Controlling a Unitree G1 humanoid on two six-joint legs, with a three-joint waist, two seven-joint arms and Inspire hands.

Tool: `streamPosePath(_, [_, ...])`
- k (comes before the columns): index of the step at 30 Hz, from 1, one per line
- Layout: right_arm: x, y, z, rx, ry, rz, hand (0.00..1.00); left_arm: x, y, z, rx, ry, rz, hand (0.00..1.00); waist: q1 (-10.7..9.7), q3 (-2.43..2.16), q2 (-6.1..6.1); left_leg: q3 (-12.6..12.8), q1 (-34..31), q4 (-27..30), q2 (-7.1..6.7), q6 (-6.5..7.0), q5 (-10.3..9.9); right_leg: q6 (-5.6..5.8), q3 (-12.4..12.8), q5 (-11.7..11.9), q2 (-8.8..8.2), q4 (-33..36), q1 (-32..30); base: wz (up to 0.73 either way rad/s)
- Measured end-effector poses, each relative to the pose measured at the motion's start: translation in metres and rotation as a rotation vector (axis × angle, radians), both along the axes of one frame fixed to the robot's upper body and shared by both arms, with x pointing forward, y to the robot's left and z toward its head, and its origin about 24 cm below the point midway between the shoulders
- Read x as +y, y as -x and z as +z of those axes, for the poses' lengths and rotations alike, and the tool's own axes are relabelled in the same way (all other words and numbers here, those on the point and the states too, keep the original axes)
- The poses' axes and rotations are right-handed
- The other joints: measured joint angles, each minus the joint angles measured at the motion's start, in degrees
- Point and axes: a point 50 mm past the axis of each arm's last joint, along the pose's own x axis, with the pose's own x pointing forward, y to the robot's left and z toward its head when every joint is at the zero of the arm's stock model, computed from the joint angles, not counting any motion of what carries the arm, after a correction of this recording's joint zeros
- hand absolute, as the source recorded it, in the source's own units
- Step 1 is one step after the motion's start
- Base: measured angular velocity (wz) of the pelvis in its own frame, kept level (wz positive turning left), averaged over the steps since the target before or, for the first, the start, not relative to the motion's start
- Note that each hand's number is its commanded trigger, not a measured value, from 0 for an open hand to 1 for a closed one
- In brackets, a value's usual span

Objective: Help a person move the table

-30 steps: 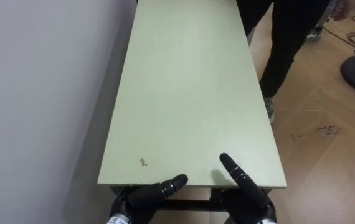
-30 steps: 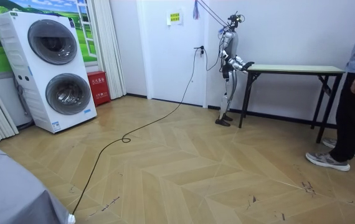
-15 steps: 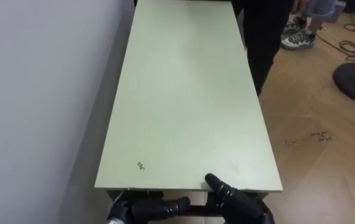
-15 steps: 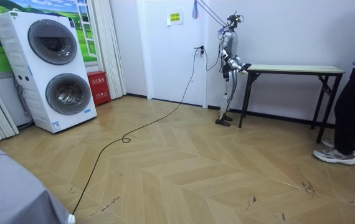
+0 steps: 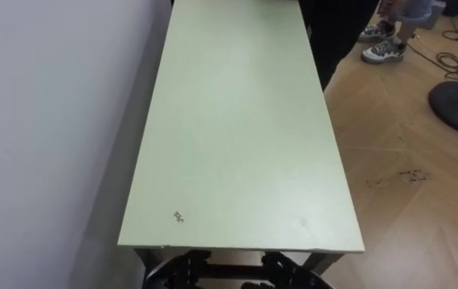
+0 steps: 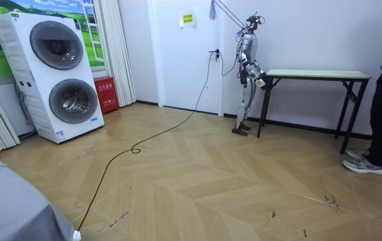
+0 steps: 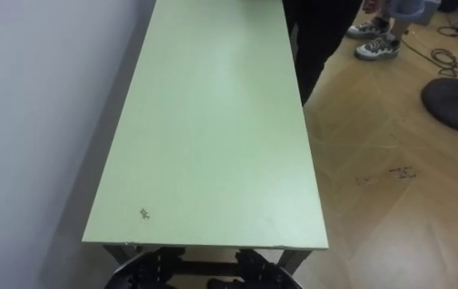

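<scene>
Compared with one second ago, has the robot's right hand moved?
Yes. The right hand reached over the near edge of the table; now it is below that edge, under the top.

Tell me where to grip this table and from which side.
Take the table by its near short edge, from underneath, one hand toward each corner. The top is long and narrow, its left long side runs along the wall, and a person stands by the far end. The left hand and right hand sit just below that edge.
</scene>
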Motion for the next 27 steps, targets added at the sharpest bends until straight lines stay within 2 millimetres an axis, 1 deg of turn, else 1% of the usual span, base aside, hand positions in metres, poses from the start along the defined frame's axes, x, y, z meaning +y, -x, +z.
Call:
streamPosePath(5, [0.0, 0.001, -0.001, 0.012, 0.022, 0.025, 0.0, 0.002, 0.003, -0.006, 0.033, -0.013, 0.007, 0.0, -0.18, 0.16, 0.29, -0.01, 0.04, -0.07, 0.02, 0.21, -0.2, -0.02, -0.37, -0.02, 0.02, -0.07, 0.02, 0.0])
streamPosePath(8, [-0.002, 0.002, -0.004, 0.028, 0.047, 0.034, 0.0, 0.006, 0.006, -0.012, 0.058, -0.034, 0.029, 0.0, -0.15, 0.26, 0.05, -0.02, 0.08, -0.2, 0.02, 0.28, -0.19, -0.05, -0.4, -0.05, 0.03, -0.07, -0.04, 0.0])
streamPosePath(10, [-0.004, 0.003, -0.006, 0.041, 0.063, 0.023, 0.0, 0.007, 0.006, -0.011, 0.054, -0.037, 0.036, 0.0, -0.1, 0.3, -0.12, -0.05, 0.08, -0.22, 0.02, 0.25, -0.2, -0.05, -0.27, -0.05, 0.04, -0.06, -0.07, 0.0])
streamPosePath(12, [-0.004, 0.003, -0.006, 0.045, 0.072, 0.016, 0.0, 0.008, 0.007, -0.012, 0.052, -0.04, 0.049, 0.0, -0.01, 0.26, -0.25, -0.07, 0.1, -0.27, 0.02, 0.26, -0.2, -0.06, -0.32, -0.06, 0.04, -0.07, -0.09, 0.0])
streamPosePath(15, [-0.005, 0.005, -0.007, 0.053, 0.079, 0.013, 0.0, 0.01, 0.01, -0.013, 0.052, -0.061, 0.063, 0.0, -0.05, 0.04, -0.64, -0.21, 0.47, -0.43, 0.01, 0.35, -0.15, -0.07, -0.54, -0.05, 0.06, -0.72, 0.48, 0.0])
streamPosePath(17, [-0.008, 0.011, -0.013, 0.09, 0.095, 0.001, 0.0, 0.014, 0.015, -0.017, 0.062, -0.081, 0.086, 0.0, 0.02, -0.01, -0.95, -0.26, 1.93, -1.07, 0.03, 0.3, -0.18, -0.07, -0.47, -0.06, 0.17, -1.29, 1.96, 0.0])
streamPosePath(18, [-0.012, 0.017, -0.018, 0.129, 0.119, -0.017, 0.0, 0.016, 0.018, -0.02, 0.071, -0.096, 0.113, 0.0, 0.13, -0.16, -1.01, -0.29, 2.63, -1.2, 0.1, 0.3, -0.33, -0.07, -0.12, -0.06, 0.28, -1.51, 2.73, 0.0])
streamPosePath(19, [-0.018, 0.023, -0.023, 0.164, 0.151, -0.038, 0.0, 0.02, 0.022, -0.024, 0.09, -0.114, 0.145, 0.0, 0.24, -0.5, -0.89, -0.25, 2.75, -1.21, 0.1, 0.14, -0.61, -0.07, 0.03, -0.06, 0.36, -1.89, 3.0, -0.03])
streamPosePath(20, [-0.021, 0.026, -0.025, 0.18, 0.163, -0.052, 0.0, 0.022, 0.024, -0.026, 0.103, -0.127, 0.161, 0.0, 0.22, -0.63, -0.95, -0.25, 2.75, -1.21, 0.11, 0.16, -0.63, -0.07, 0.0, -0.06, 0.37, -1.88, 3.0, -0.04])
streamPosePath(22, [-0.035, 0.035, -0.032, 0.244, 0.216, -0.128, 0.0, 0.033, 0.037, -0.036, 0.175, -0.198, 0.222, 0.0, 0.11, -0.69, -0.89, -0.18, 2.92, -1.35, 0.12, 0.29, -0.55, -0.07, -0.07, -0.06, 0.37, -1.9, 3.03, -0.02])
streamPosePath(23, [-0.041, 0.042, -0.035, 0.277, 0.243, -0.164, 0.0, 0.039, 0.045, -0.041, 0.212, -0.234, 0.259, 0.0, 0.11, -0.67, -0.81, -0.19, 3.03, -1.44, 0.14, 0.31, -0.54, -0.07, -0.24, -0.06, 0.37, -1.92, 3.12, 0.0])
streamPosePath(24, [-0.043, 0.046, -0.036, 0.296, 0.256, -0.181, 0.0, 0.042, 0.049, -0.043, 0.227, -0.26, 0.269, 0.0, 0.1, -0.65, -0.79, -0.19, 3.09, -1.46, 0.15, 0.32, -0.53, -0.07, -0.38, -0.06, 0.35, -1.93, 3.19, 0.03])
streamPosePath(25, [-0.046, 0.052, -0.039, 0.332, 0.276, -0.201, 0.0, 0.047, 0.056, -0.047, 0.257, -0.309, 0.282, 0.0, 0.09, -0.56, -0.79, -0.19, 3.26, -1.5, 0.16, 0.32, -0.53, -0.07, -0.53, -0.07, 0.35, -1.97, 3.35, 0.0])
streamPosePath(26, [-0.047, 0.059, -0.041, 0.36, 0.291, -0.212, 0.0, 0.052, 0.064, -0.049, 0.282, -0.359, 0.292, 0.0, 0.14, -0.3, -0.69, -0.17, 3.65, -1.75, 0.16, 0.32, -0.54, -0.12, -0.23, -0.14, 0.36, -1.97, 3.6, 0.0])
streamPosePath(27, [-0.047, 0.062, -0.042, 0.373, 0.295, -0.214, 0.0, 0.053, 0.067, -0.05, 0.291, -0.38, 0.293, 0.0, 0.1, -0.29, -0.67, -0.16, 3.77, -1.86, 0.16, 0.32, -0.54, -0.12, -0.12, -0.14, 0.37, -1.98, 3.65, 0.0])
